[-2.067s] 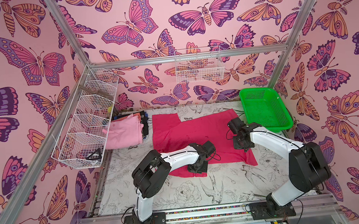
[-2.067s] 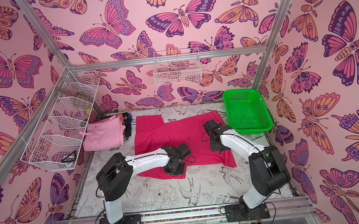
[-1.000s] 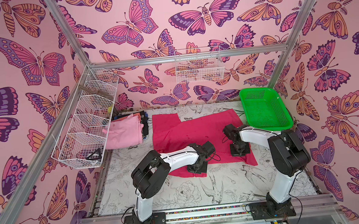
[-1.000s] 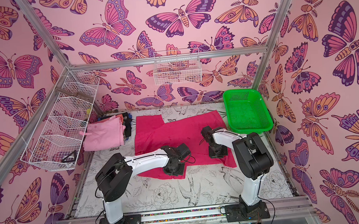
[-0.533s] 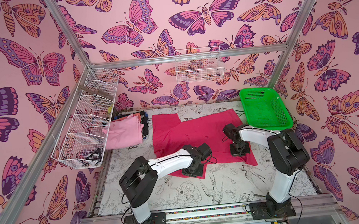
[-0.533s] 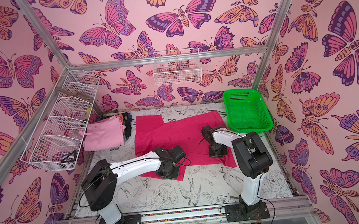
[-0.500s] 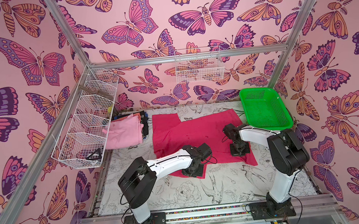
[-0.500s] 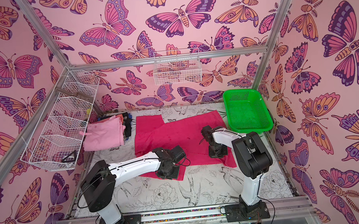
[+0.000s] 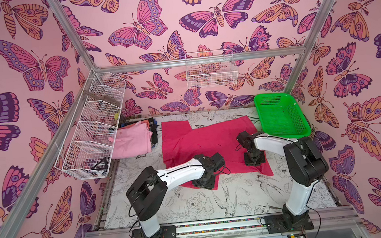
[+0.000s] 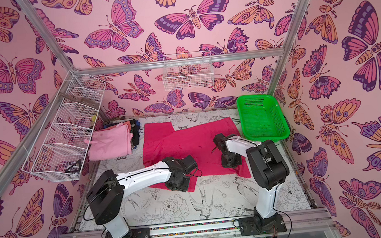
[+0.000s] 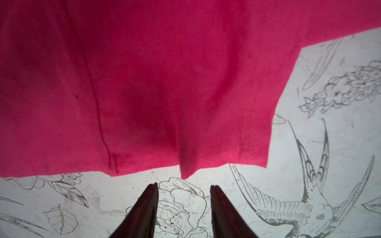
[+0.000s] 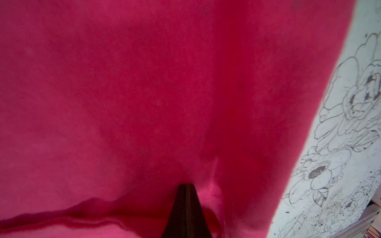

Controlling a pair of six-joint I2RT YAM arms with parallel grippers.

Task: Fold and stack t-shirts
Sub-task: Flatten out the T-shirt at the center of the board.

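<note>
A crimson t-shirt (image 9: 205,141) (image 10: 186,141) lies spread on the printed table. My left gripper (image 9: 204,183) (image 11: 184,185) hovers just off its near hem. Its jaws are open over bare table, and a small pinched peak of hem (image 11: 185,173) points at them. My right gripper (image 9: 254,160) (image 12: 186,185) stands on the shirt's near right part. It is shut, and the cloth (image 12: 144,82) puckers around its tips. A folded light pink t-shirt (image 9: 132,141) (image 10: 111,143) tops a stack at the back left, with dark and orange cloth (image 9: 150,125) under it.
A green mesh basket (image 9: 287,136) (image 10: 266,139) sits at the back right, close to the right arm. White wire baskets (image 9: 92,137) hang along the left wall above the stack. Another wire basket (image 9: 211,70) hangs on the back wall. Bare printed table (image 9: 215,204) lies in front of the shirt.
My left gripper has opened and let go of the near hem, and its arm swung slightly left. The right gripper moved down onto the shirt and has since stayed put.
</note>
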